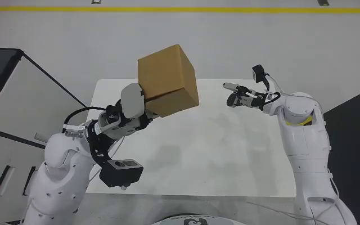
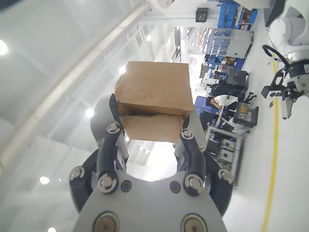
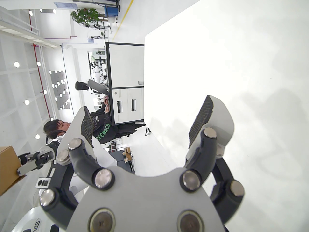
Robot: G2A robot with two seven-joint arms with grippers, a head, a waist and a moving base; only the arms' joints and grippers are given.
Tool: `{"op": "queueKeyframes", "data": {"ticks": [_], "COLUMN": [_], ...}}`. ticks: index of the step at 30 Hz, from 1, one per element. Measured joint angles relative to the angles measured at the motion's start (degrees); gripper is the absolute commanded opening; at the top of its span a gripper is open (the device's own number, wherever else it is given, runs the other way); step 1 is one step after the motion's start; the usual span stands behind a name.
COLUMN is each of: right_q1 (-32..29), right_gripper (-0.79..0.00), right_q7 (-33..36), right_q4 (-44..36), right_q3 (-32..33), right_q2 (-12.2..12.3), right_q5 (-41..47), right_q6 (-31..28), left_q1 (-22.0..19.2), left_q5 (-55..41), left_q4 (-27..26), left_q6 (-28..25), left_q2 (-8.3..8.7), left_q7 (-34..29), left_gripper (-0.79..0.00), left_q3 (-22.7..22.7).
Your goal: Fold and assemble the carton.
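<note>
A brown cardboard carton (image 1: 169, 79), folded into a box shape, is held up in the air over the far left part of the white table (image 1: 225, 157). My left gripper (image 2: 149, 119) is shut on the carton (image 2: 154, 97), its fingers pressing on two opposite sides near a flap seam. My right gripper (image 1: 232, 94) hovers over the table's far right side, apart from the carton. In the right wrist view this gripper (image 3: 147, 119) is open with nothing between its fingers, and a corner of the carton (image 3: 8, 167) shows farther off.
The table's surface (image 3: 241, 49) is bare white. A dark cabinet with white drawers (image 3: 125, 97) stands beyond one table edge. A yellow floor line (image 1: 180, 9) runs behind the table.
</note>
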Motion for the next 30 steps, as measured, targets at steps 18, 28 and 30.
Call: {"op": "queueKeyframes", "data": {"ticks": [18,28,30], "right_q1": [0.0,0.0,0.0], "right_gripper": [0.000,0.000,0.000], "right_q7": [0.0,0.0,0.0], "right_q4": [0.0,0.0,0.0], "right_q3": [0.0,0.0,0.0], "right_q2": [0.0,0.0,0.0], "right_q5": [0.0,0.0,0.0], "right_q6": [0.0,0.0,0.0], "left_q1": [3.2,3.5,4.7], "left_q5": [-27.7,-30.1,-34.4], "left_q4": [0.1,0.1,0.5], "left_q6": [-15.5,-17.0,-19.3], "left_q2": [-0.57,-0.63,-0.81], "left_q7": [-7.6,-8.9,-11.7], "left_gripper": [-0.785,-0.785,-0.785], "left_q3": [1.9,2.3,3.7]}}
